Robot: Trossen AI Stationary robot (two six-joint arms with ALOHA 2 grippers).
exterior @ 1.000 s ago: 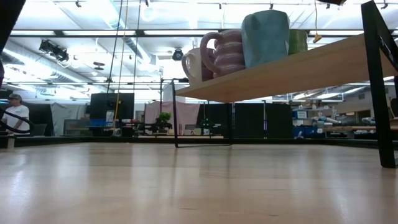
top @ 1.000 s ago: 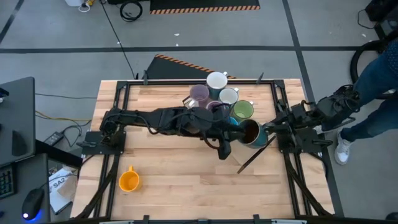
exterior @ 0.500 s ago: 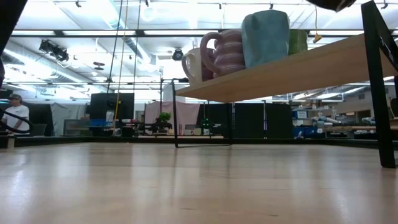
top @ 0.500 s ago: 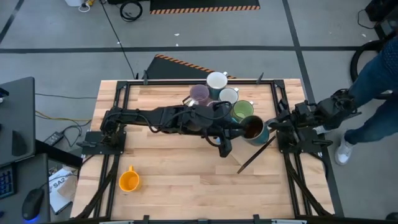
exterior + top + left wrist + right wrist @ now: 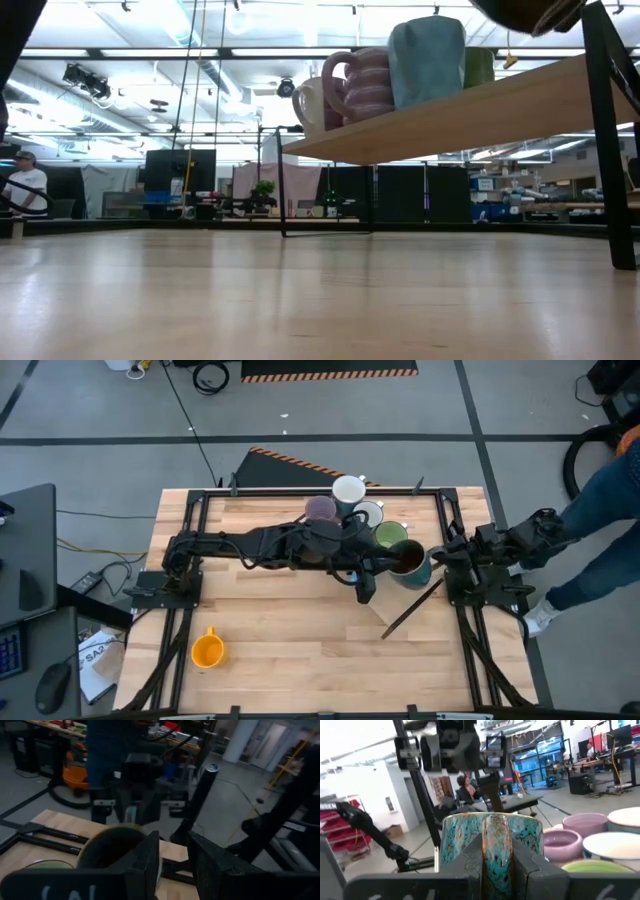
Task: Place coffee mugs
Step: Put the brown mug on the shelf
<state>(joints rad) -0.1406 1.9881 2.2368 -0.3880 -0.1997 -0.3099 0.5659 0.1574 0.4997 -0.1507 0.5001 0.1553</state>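
Observation:
A dark brown mug with a teal mottled outside [image 5: 408,563] hangs in the air next to the mug cluster; its underside [image 5: 528,12] shows above the raised wooden shelf [image 5: 450,110]. My right gripper [image 5: 496,862] is shut on it from the table's right. My left gripper [image 5: 174,862] reaches in from the left, open, with one finger over the mug's mouth [image 5: 107,851]. On the shelf stand two mugs white inside [image 5: 349,490], two lavender inside and a green mug [image 5: 390,536]. An orange mug [image 5: 207,649] rests on the table. My right gripper pinches the mug's handle [image 5: 496,837] between its two fingers, coming level from the table's right. The mug is upright and lifted clear. My left gripper has one finger [image 5: 149,855] at the mug's rim; whether it touches the mug cannot be told.
The shelf's dark end frame stands slantwise below the held mug. A shelf leg [image 5: 605,130] stands at the right in the low view. A person's leg [image 5: 600,500] is beside the table's right edge. Bare wood lies toward the near edge [image 5: 320,660].
The dark mug has moved a little toward the far edge, and both grippers have moved with it. In the low view its underside has come lower into the picture, toward the shelf. The person at the right has shifted a foot.

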